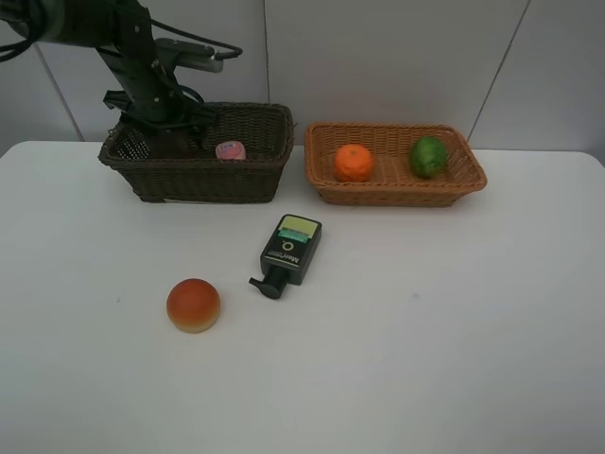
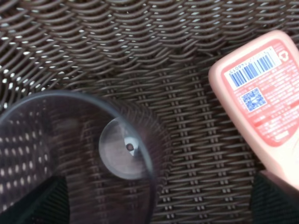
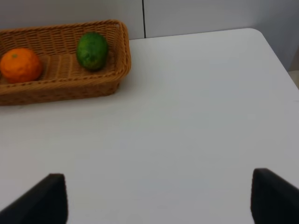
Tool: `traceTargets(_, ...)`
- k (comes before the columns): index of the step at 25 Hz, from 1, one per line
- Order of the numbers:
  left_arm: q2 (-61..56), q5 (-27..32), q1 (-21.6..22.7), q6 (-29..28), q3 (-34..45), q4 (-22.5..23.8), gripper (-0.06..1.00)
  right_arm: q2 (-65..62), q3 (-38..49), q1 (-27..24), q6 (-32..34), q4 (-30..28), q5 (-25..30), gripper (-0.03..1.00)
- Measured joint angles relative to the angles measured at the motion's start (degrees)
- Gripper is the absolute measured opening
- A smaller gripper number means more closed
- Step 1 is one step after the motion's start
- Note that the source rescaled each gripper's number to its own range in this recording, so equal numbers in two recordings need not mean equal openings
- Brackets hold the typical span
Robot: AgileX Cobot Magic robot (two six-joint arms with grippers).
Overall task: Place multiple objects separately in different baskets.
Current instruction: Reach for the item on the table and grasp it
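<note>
The translucent purple cup [image 2: 107, 149] stands upright on the floor of the dark brown basket [image 1: 203, 180]. The left fingers [image 2: 275, 203] are spread wide on either side of it. One tip is close by the cup's rim and the other is well off it, next to the foot of the pink tube bottle [image 2: 261, 93], so they grip nothing. The tube lies flat on the weave, just beside the cup.

The right fingers [image 3: 42, 200] are also wide apart and empty, and they hang over bare desk [image 1: 425, 331] near the light tan basket [image 1: 397, 194]. That basket holds the orange [image 1: 354, 162] and the green lime-like fruit [image 1: 428, 156], which lie apart.

The step in hand looks like the end of setting the cup down. Next, the left arm should probably rise straight out of the basket, taking care not to clip the cup's rim or nudge the tube.

Two items are not yet sorted. The dark green pump bottle [image 1: 288, 251] lies on its side mid-desk, and the orange-red round bun [image 1: 193, 305] sits nearer the front. The bottle likely belongs with the containers and the bun with the fruit.

The desk is plain white and matte. Behind it is a pale panelled wall with thin seams.
</note>
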Motion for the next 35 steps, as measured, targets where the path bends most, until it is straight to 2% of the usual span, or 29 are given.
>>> traceTargets(6,-6.66,2.77,-0.67,0.8,-0.37,-1.06,1.0,0.0,0.0,0.0,0.0,0.0,0.0,0.66)
traceTargets(14,-10.17,11.52,-7.4,2.74,-0.37,-2.3,1.0,0.0,0.0,0.0,0.0,0.0,0.0,0.66)
traceTargets(18,-10.17,13.77,-12.89,-0.28,-0.37,-2.88,1.0,0.0,0.0,0.0,0.0,0.0,0.0,0.66)
traceTargets(25,-10.12,13.82,-20.63,-5.34,-0.37,-3.44,1.0,0.0,0.0,0.0,0.0,0.0,0.0,0.66)
traceTargets(28,-9.43,13.87,-21.79,-7.21,-0.37,-4.08,1.0,0.0,0.0,0.0,0.0,0.0,0.0,0.66)
traceTargets(35,-6.1,13.28,-21.85,-12.25,-0.37,-9.94,1.0,0.0,0.0,0.0,0.0,0.0,0.0,0.66)
